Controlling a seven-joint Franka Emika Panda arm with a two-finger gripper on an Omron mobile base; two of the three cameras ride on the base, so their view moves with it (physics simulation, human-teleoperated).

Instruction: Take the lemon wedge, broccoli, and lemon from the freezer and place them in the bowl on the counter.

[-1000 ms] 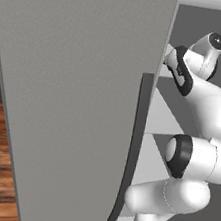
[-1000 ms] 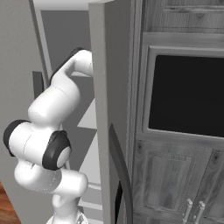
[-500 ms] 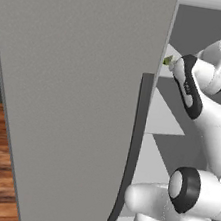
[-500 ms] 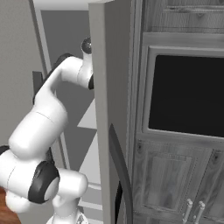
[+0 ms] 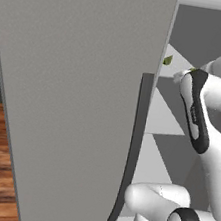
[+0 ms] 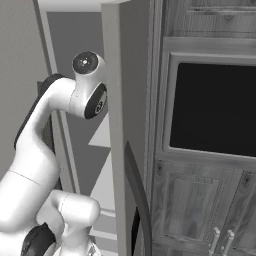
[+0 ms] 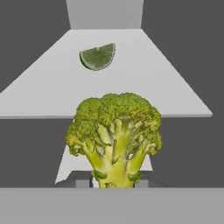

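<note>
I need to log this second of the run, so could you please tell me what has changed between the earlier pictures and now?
The arm has begun to draw back from the freezer shelf and its upper joints sit lower in the base views. The tool is shut on the broccoli, which the hand view shows clear of the shelf. The freezer door and the green wedge on the shelf stayed as they were.
</note>
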